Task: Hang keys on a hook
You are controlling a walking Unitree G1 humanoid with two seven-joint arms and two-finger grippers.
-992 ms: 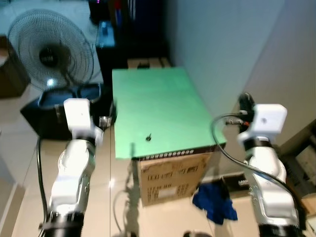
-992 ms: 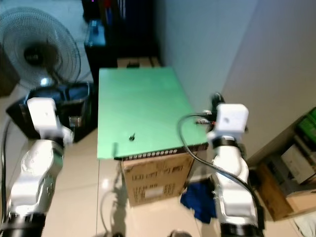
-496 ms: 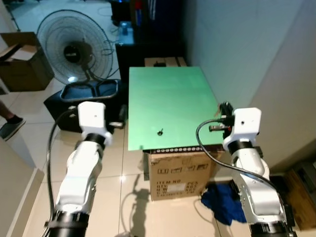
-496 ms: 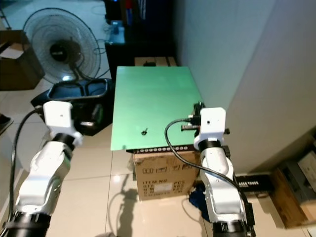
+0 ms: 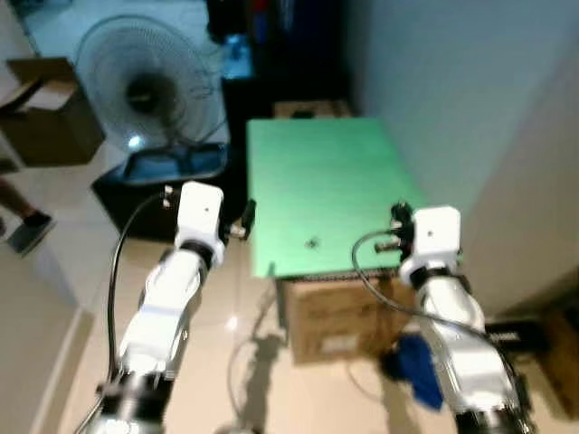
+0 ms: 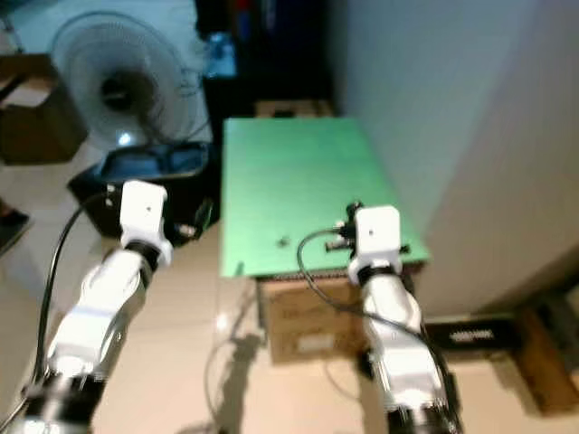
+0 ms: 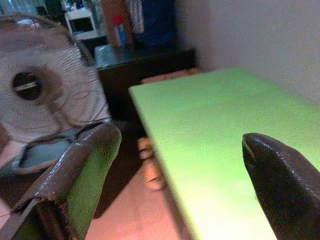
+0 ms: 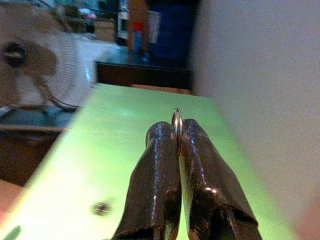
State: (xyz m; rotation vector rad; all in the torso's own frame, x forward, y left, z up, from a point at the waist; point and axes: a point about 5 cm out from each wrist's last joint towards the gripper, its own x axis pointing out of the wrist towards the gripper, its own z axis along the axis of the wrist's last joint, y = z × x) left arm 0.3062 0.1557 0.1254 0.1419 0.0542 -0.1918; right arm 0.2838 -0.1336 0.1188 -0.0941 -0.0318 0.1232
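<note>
A green board [image 5: 326, 181] lies flat on top of a cardboard box [image 5: 339, 316]. A small dark hook-like piece [image 5: 312, 242] sits on the board near its front edge, also seen as a dark spot [image 8: 101, 208] in the right wrist view. My right gripper [image 8: 177, 131] is shut on a thin metal key ring [image 8: 176, 119], held above the board's front right corner [image 5: 398, 217]. My left gripper [image 7: 175, 165] is open with nothing in it, just off the board's left edge [image 5: 246, 217].
A standing fan [image 5: 145, 81] and a black box [image 5: 167, 176] are on the floor to the left, with a brown carton [image 5: 50, 117] and a person's foot [image 5: 23, 231] beyond. A dark cabinet [image 5: 271, 54] stands behind the board, a wall [image 5: 470, 108] on the right, blue cloth [image 5: 416, 366] on the floor.
The whole picture has shifted and blurred with the camera. Both raised arms stand a little closer in to the green board's near corners.
</note>
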